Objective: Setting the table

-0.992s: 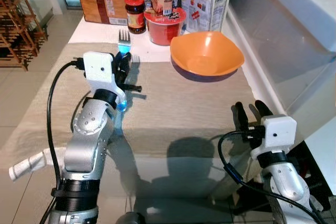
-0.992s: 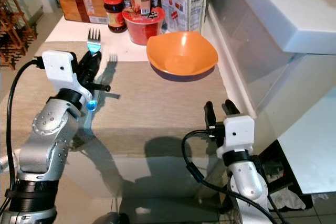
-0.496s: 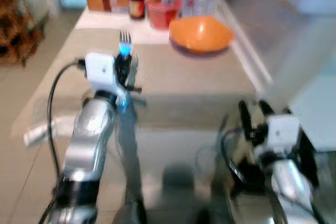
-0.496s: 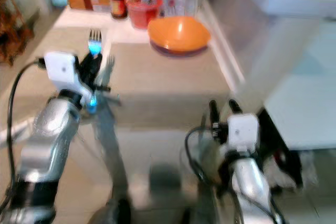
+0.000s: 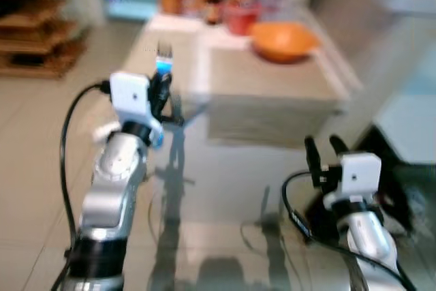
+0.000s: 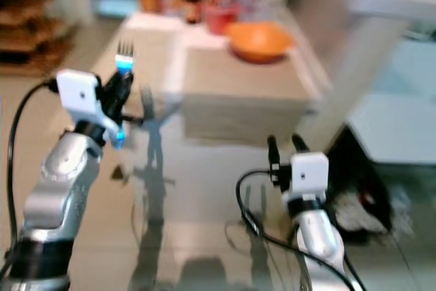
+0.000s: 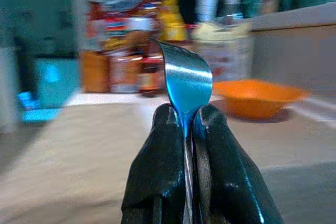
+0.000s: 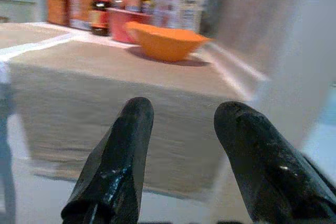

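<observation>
So your left tool is pinching the fork, right tool spread; walk to the table and lay it by the bowl.

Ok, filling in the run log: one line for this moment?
left gripper: shut on fork, raised | right gripper: open, low | bowl: on table ahead | view blurred

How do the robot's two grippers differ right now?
The left gripper is shut on a fork, tines pointing up; the right gripper is open and holds nothing. The left one is raised higher than the right. Both have two black fingers and point toward the table with the orange bowl.
</observation>
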### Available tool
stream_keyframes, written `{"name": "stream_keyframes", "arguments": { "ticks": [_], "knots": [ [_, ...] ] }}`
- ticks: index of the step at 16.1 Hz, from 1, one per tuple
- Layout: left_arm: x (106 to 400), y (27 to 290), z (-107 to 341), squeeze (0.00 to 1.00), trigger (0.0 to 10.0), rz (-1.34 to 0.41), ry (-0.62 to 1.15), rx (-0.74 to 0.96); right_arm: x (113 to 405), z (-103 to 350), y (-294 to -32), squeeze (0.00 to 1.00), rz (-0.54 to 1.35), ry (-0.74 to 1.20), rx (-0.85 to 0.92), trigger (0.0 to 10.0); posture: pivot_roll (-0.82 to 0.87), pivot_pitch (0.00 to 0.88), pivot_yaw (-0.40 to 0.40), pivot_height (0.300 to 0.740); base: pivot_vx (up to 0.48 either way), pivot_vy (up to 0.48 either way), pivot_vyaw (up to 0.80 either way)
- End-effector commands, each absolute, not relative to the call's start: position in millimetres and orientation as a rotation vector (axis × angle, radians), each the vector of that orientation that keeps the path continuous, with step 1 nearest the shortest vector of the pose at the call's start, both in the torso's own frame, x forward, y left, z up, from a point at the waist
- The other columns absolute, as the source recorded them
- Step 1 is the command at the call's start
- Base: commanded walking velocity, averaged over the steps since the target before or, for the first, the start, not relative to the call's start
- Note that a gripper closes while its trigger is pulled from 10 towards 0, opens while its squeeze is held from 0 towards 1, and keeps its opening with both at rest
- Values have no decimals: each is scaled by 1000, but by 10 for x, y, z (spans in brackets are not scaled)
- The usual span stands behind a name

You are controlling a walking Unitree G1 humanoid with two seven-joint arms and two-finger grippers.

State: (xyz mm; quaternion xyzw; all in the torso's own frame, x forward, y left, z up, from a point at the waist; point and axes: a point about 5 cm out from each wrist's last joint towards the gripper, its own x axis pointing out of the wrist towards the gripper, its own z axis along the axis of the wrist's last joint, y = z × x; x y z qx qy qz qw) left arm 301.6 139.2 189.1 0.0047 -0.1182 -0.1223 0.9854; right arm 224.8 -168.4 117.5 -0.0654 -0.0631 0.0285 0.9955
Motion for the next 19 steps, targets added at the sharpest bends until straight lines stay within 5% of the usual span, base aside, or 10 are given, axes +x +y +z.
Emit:
{"name": "stream_keyframes", "arguments": {
  "ticks": [1,19],
  "knots": [
    [3021,1268,1936,0,0,-295,-256,17,2248,1182,-1753,0,37,-127,-147,10000,-107,5,-5,740,0,-480,0],
    [3145,1286,1634,0,0,-230,-79,49,2259,1187,-1740,0,50,-130,-160,10000,-114,9,-5,740,0,-457,0]
  ]
}}
